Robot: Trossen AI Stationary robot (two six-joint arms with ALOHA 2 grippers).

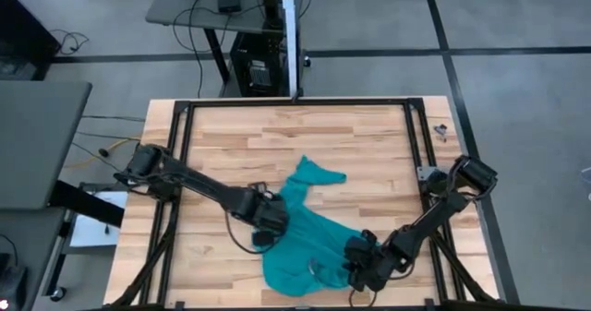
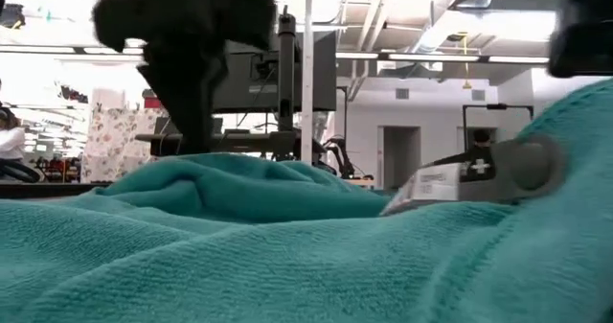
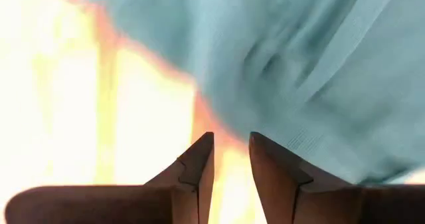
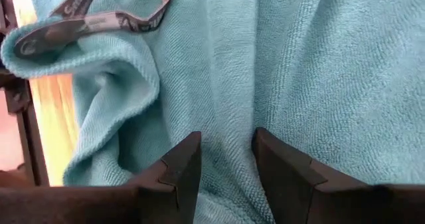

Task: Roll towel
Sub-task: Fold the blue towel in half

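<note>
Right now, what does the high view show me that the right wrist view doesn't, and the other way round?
Only the high view shows the whole crumpled towel on the table, the left gripper at its left edge and the right gripper at its near right edge. Only the right wrist view shows the looped strap up close at a folded corner, with the fingers slightly apart over the cloth. Both show the towel unrolled.
</note>
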